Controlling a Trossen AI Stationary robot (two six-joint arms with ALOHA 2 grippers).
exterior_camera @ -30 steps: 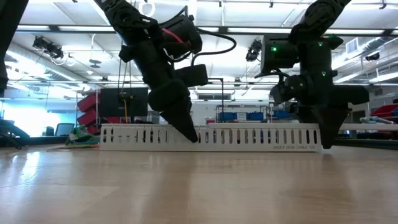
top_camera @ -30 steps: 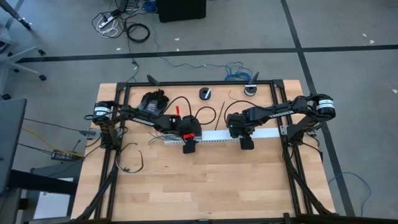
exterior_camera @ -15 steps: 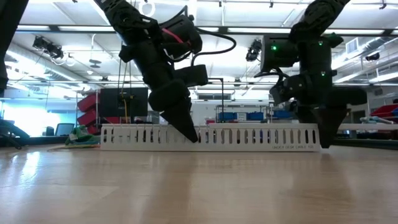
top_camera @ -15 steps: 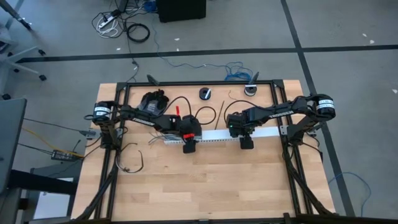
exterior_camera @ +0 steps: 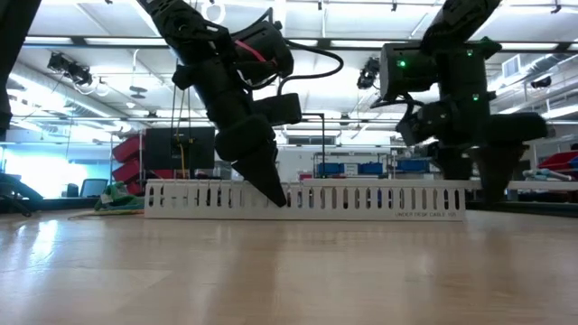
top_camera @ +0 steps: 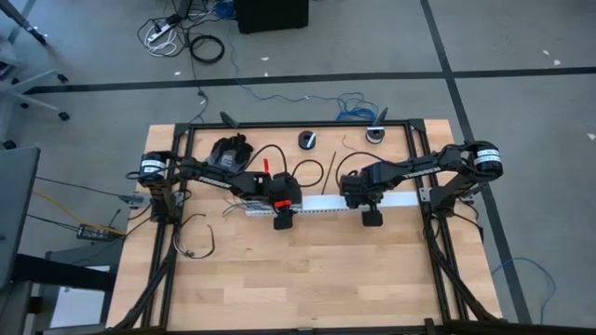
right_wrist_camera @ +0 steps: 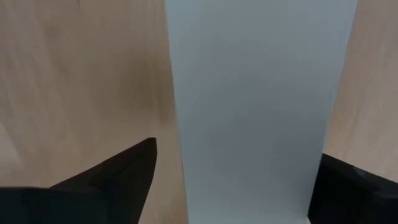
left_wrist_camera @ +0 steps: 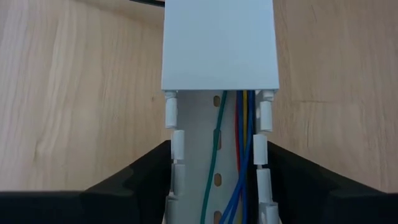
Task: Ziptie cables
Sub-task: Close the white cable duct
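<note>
Bright overhead light, soft shadows, sharp

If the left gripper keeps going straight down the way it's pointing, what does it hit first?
Probably the white slotted duct: the left gripper straddles it, a finger along each slotted wall, coloured wires inside. Whether the tips already touch the wooden table is unclear.

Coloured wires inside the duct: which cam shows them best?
Left wrist view. It looks down the open part of the white slotted duct, showing the coloured wires running under the lid, between the left gripper fingers. High and low views show only the duct's outside; the right wrist view shows only lid.
</note>
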